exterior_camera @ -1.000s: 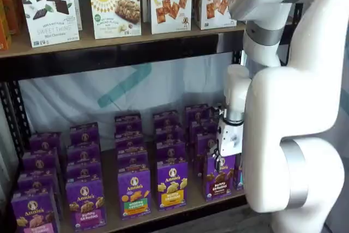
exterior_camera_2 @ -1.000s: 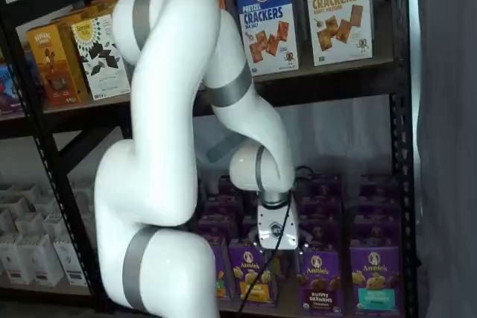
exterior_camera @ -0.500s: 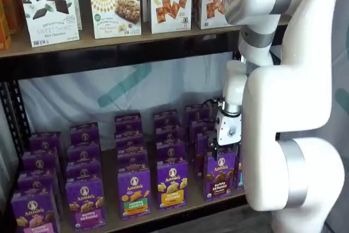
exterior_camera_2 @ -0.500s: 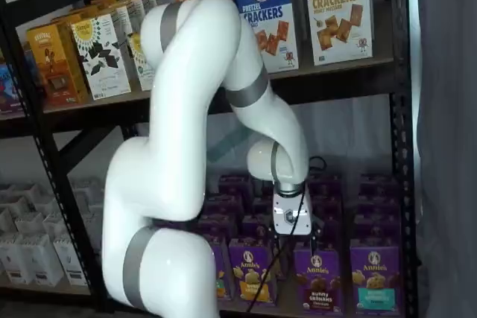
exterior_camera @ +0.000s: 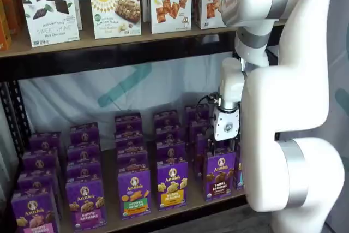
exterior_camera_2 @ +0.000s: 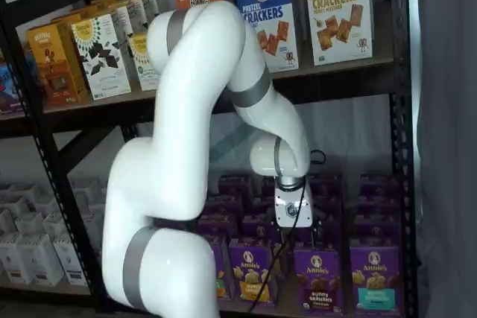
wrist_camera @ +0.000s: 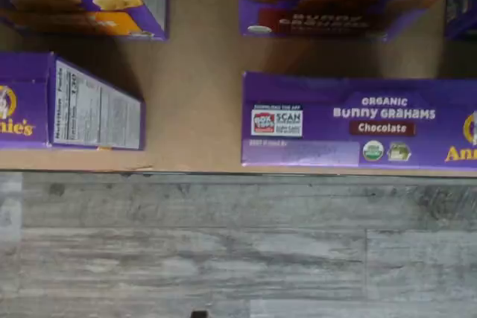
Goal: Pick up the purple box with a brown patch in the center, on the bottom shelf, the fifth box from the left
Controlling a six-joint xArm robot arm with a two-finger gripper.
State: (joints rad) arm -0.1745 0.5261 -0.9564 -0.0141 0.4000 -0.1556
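The purple box (exterior_camera: pixel 220 174) with dark brown crackers and a brown band stands at the front of the bottom shelf (exterior_camera: pixel 110 178), second from the right end of the front row. It also shows in a shelf view (exterior_camera_2: pixel 319 281). In the wrist view its top flap (wrist_camera: pixel 358 121) reads "Bunny Grahams Chocolate" and lies close to the shelf's (wrist_camera: pixel 201 94) front edge. My gripper (exterior_camera: pixel 219 148) hangs just above this box, not touching it; in a shelf view it (exterior_camera_2: pixel 298 234) sits up and left of the box. The black fingers are dark against the cartons and I cannot tell a gap.
A purple carton with a yellow band (exterior_camera: pixel 172 184) stands just left of the target, and one with a green band (exterior_camera: pixel 134 192) beyond it. A teal-band carton (exterior_camera_2: pixel 375 277) stands to its right. More purple cartons line up behind. The thick black beam (exterior_camera: pixel 120 55) runs overhead. Grey floor (wrist_camera: pixel 238 243) lies before the shelf.
The gripper has shifted sideways over the last second, ending above the brown-band box. The upper arm has swung with it. No box has moved.
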